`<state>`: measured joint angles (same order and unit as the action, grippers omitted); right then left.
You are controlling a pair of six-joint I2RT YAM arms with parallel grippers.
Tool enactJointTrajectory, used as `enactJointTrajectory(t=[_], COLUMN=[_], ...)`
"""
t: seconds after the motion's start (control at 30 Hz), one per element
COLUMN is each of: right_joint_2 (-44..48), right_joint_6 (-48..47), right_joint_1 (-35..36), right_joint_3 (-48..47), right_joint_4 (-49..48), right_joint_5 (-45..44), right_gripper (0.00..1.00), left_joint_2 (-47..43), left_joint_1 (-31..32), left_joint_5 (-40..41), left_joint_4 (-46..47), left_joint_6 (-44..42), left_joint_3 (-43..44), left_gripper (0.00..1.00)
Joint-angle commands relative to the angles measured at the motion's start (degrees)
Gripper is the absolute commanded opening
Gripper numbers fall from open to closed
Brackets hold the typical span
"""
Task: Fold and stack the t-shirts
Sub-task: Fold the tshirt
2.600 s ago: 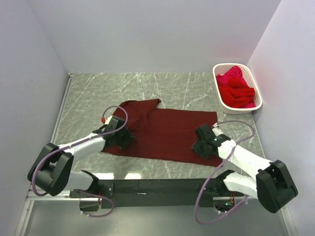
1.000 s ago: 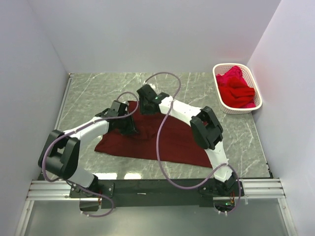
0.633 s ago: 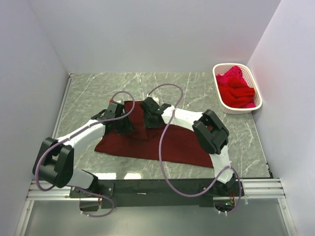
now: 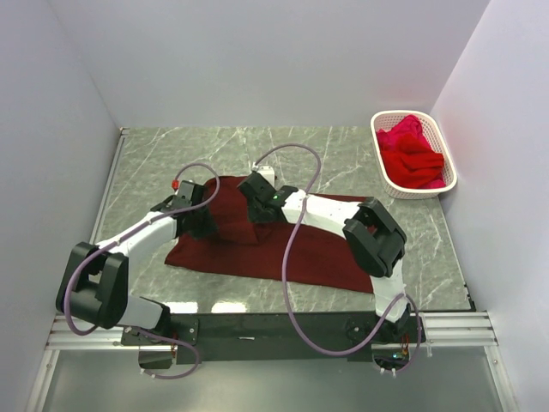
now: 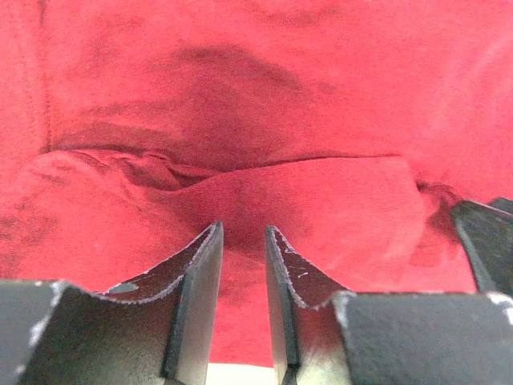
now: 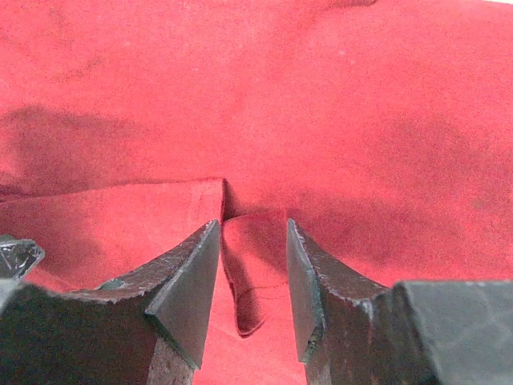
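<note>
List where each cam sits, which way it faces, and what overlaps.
Top external: high behind the bases, facing down and forward over table, maroon t-shirt and basket; both whole arms show.
Left wrist: on the wrist, facing along the left gripper at the cloth close up; its two fingers show.
Right wrist: same for the right gripper, a cloth fold between its fingers.
Shared: all three see the maroon t-shirt; only the top sees the basket.
</note>
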<state>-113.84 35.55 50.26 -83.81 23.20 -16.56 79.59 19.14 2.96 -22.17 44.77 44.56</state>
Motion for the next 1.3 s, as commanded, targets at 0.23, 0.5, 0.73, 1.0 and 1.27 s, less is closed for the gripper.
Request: enactJointTrajectory(t=[0.23, 0.5, 0.73, 1.0, 1.27], right_joint_2=[3.2, 1.4, 1.6, 1.3, 0.6], right_joint_6=[-0.2, 1.9, 2.5, 1.8, 0.6], right_joint_1=[3.2, 4.8, 4.8, 4.7, 3.5], right_joint_3=[2.2, 2.9, 3.7, 3.7, 2.9], right_joint_4=[-2.5, -3.7, -2.5, -2.5, -3.0], right_joint_5=[3.8, 5.7, 2.9, 0.8, 0.4], right_gripper=[0.46, 0.45, 0.43, 0.43, 0.43], left_joint_2=[-1.5, -1.2, -1.1, -1.6, -1.7], left_joint_1=[-0.9, -0.9, -1.0, -1.4, -1.8], left_joint_5=[0.7, 0.0, -0.1, -0.1, -0.2], left_joint_4=[1.6, 2.4, 2.1, 1.9, 1.9], left_joint_6=[0.8, 0.8, 0.2, -0.2, -0.6], left_joint_3=[-2.2, -2.9, -2.5, -2.9, -3.0], left_gripper=[0.33, 0.32, 0.32, 0.32, 0.32])
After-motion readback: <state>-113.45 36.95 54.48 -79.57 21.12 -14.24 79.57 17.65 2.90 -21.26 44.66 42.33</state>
